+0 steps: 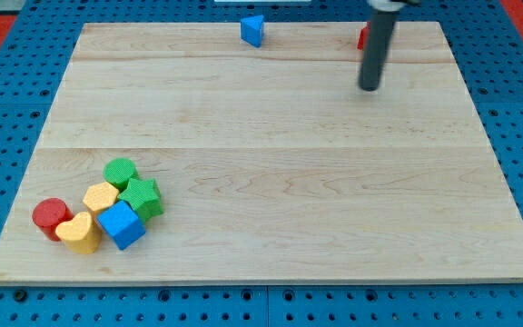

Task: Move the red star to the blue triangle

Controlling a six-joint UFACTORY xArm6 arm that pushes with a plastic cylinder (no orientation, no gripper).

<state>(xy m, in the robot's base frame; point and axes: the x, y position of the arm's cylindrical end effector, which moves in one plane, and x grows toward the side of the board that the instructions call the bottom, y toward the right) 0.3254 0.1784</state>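
Note:
The blue triangle (252,30) lies near the board's top edge, a little left of the middle. A red block (363,38) shows only as a sliver at the top right, mostly hidden behind my dark rod; its shape cannot be made out. My tip (370,87) rests on the board just below that red block and well to the right of the blue triangle.
A cluster sits at the bottom left: a red cylinder (50,216), a yellow heart (80,233), a yellow hexagon (101,197), a blue cube (122,225), a green cylinder (120,172) and a green star (141,197). The wooden board (271,163) lies on a blue pegboard.

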